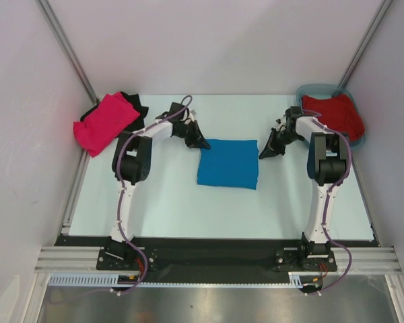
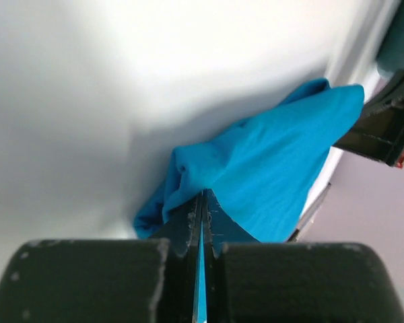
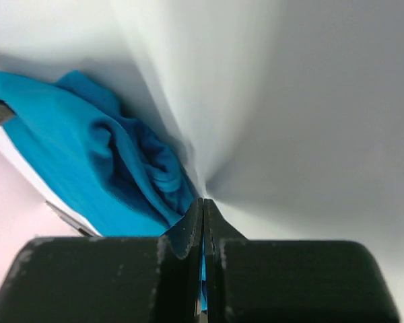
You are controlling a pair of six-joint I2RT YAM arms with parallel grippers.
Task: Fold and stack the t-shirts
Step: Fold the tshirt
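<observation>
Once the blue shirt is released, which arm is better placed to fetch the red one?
Right, likely: the right gripper is nearest the red shirt in the tub; the left gripper lies beyond the blue shirt.

The pale table (image 1: 168,202) is being occupied at its middle by a folded blue t-shirt (image 1: 227,163). Its far left corner is being covered by a pink t-shirt (image 1: 106,122) heaped partly over a black t-shirt (image 1: 132,102), and a teal tub (image 1: 321,87) is being borne at the far right corner.
</observation>
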